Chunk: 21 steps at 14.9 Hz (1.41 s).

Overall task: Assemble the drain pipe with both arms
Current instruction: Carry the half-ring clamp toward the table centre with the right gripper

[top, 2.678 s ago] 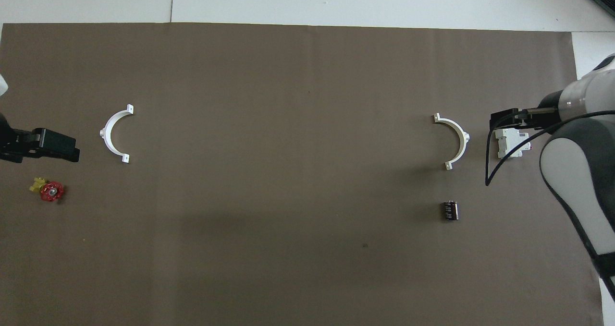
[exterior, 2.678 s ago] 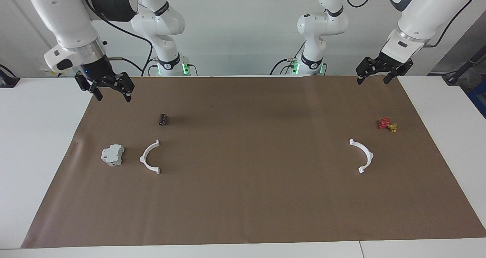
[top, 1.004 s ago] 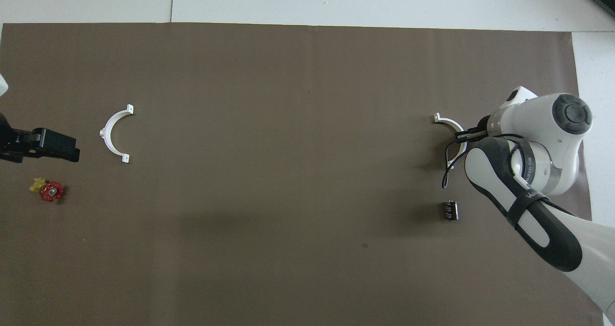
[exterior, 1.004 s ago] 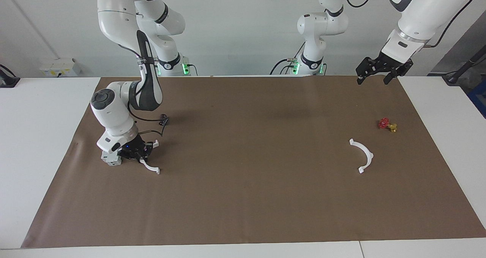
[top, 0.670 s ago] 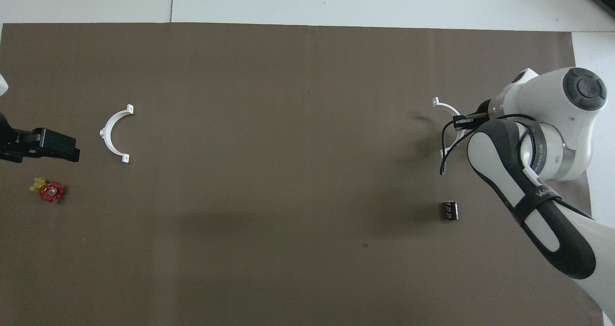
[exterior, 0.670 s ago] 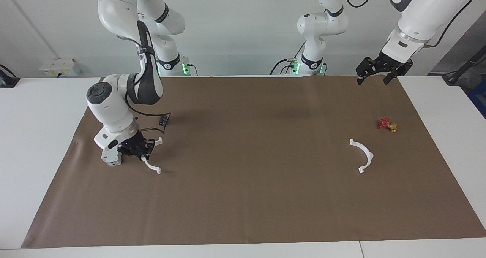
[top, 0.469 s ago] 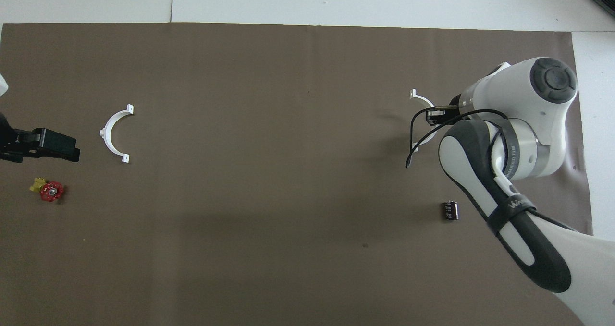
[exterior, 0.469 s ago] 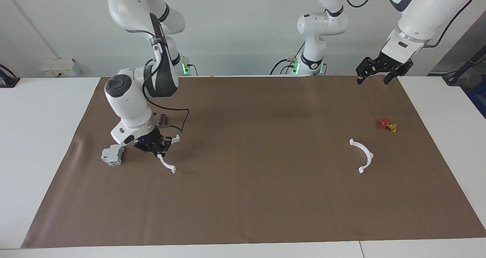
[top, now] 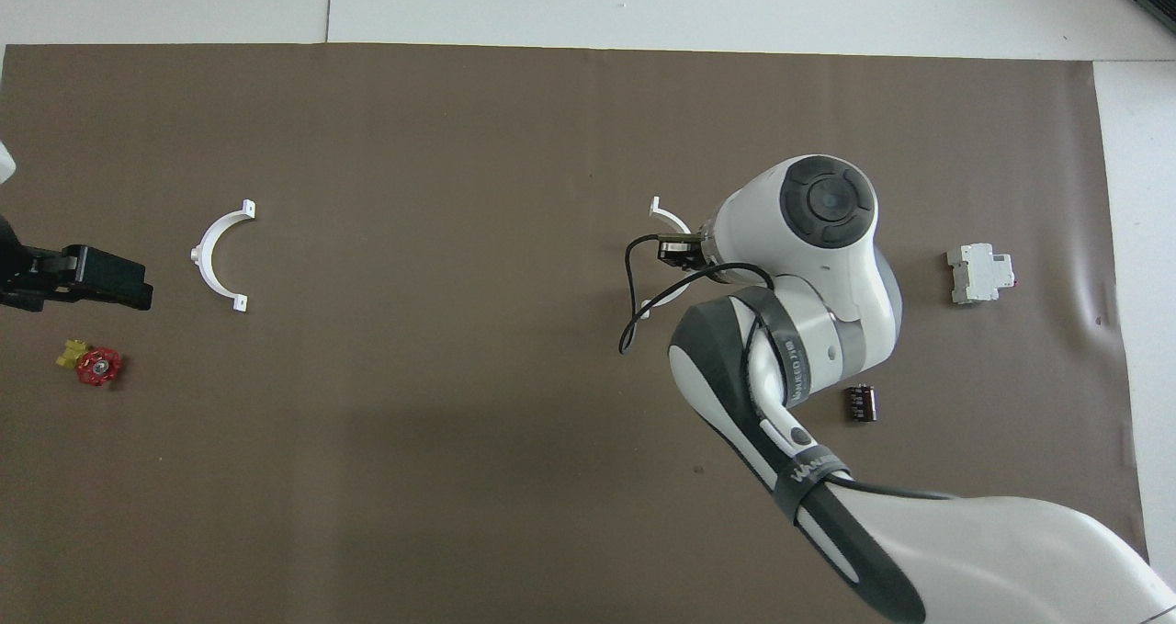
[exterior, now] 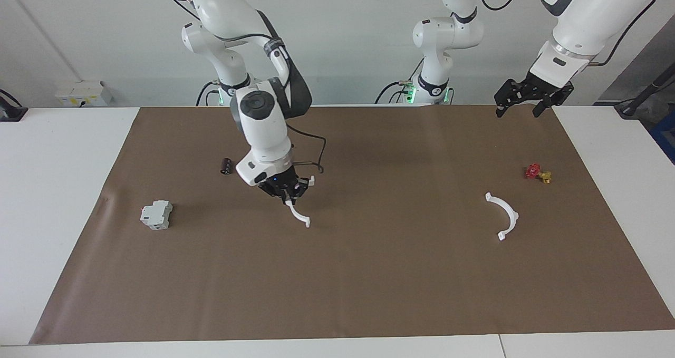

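Observation:
My right gripper (exterior: 287, 192) is shut on one white half-circle arc of the drain pipe (exterior: 301, 219) and holds it tilted, a little above the brown mat toward the middle. In the overhead view the right arm hides the middle of this arc (top: 662, 211); both its curved ends show there, beside the gripper (top: 675, 249). The other arc (exterior: 505, 215) lies flat on the mat toward the left arm's end and also shows in the overhead view (top: 213, 256). My left gripper (exterior: 518, 110) is open and empty, waiting high over the mat's side at its own end (top: 83, 279).
A grey-white boxy block (exterior: 156, 214) (top: 980, 274) and a small black cylinder (exterior: 226, 165) (top: 861, 402) lie toward the right arm's end. A small red and yellow valve (exterior: 537, 173) (top: 92, 364) lies near the resting arc. The brown mat (exterior: 369, 284) covers the table.
My right gripper came down, shut on the arc beside the boxy block, lifted it and carried it toward the middle of the table. The left arm has not moved.

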Available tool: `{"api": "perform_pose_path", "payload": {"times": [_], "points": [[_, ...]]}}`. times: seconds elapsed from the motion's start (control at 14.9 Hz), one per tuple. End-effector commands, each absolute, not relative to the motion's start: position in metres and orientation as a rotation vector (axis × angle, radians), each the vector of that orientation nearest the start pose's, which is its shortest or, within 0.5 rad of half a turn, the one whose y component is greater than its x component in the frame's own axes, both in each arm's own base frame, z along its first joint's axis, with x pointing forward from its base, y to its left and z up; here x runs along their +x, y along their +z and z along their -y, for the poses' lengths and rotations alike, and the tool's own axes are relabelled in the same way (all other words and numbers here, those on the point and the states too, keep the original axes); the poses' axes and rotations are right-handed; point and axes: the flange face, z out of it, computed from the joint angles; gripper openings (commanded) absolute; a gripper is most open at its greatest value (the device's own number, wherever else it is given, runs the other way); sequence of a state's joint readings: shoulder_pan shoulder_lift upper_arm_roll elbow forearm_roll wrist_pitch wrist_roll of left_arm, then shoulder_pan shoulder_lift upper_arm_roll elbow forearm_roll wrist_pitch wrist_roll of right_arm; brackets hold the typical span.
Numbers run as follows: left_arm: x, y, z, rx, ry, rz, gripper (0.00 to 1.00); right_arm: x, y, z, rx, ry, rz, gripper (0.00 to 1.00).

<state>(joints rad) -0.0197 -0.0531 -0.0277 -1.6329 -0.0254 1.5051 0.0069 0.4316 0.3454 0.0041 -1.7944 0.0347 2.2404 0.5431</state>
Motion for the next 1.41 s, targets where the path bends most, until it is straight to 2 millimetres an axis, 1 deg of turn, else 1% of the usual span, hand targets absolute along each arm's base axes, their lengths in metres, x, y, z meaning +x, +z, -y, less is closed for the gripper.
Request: {"api": "perform_pose_path", "payload": {"times": [0.0, 0.07, 0.2, 0.33, 0.4, 0.67, 0.8, 1.0, 1.07, 1.14, 1.21, 1.34], "points": [[0.527, 0.617, 0.026, -3.154, 0.102, -0.102, 1.0, 0.601, 0.35, -0.319, -3.104, -0.175, -0.164, 0.0], [0.527, 0.617, 0.026, -3.154, 0.102, -0.102, 1.0, 0.599, 0.343, -0.324, -3.111, -0.165, -0.152, 0.0], [0.527, 0.617, 0.026, -3.154, 0.1, -0.102, 1.0, 0.58, 0.329, -0.357, -3.126, -0.141, -0.069, 0.0], [0.527, 0.616, 0.026, -3.154, 0.102, -0.102, 1.0, 0.579, 0.324, -0.36, -3.138, -0.147, -0.031, 0.0], [0.527, 0.616, 0.026, -3.154, 0.102, -0.102, 1.0, 0.579, 0.316, -0.36, -3.149, -0.142, -0.022, 0.0], [0.528, 0.615, 0.026, -3.154, 0.102, -0.102, 1.0, 0.576, 0.315, -0.369, -3.132, -0.167, -0.015, 0.0], [0.528, 0.615, 0.025, -3.154, 0.102, -0.099, 1.0, 0.57, 0.315, -0.376, -3.129, -0.16, 0.001, 0.0], [0.528, 0.615, 0.025, -3.154, 0.102, -0.099, 1.0, 0.57, 0.314, -0.379, -3.112, -0.183, 0.0, 0.0], [0.528, 0.616, 0.025, -3.154, 0.1, -0.099, 1.0, 0.568, 0.311, -0.383, -3.11, -0.184, 0.005, 0.0], [0.529, 0.615, 0.025, -3.154, 0.102, -0.099, 1.0, 0.562, 0.298, -0.393, -3.11, -0.174, -0.002, 0.0], [0.528, 0.616, 0.025, -3.154, 0.1, -0.099, 1.0, 0.564, 0.296, -0.394, -3.104, -0.192, -0.013, 0.0], [0.529, 0.615, 0.025, -3.154, 0.102, -0.099, 1.0, 0.566, 0.299, -0.394, -3.107, -0.192, -0.018, 0.0]]}}
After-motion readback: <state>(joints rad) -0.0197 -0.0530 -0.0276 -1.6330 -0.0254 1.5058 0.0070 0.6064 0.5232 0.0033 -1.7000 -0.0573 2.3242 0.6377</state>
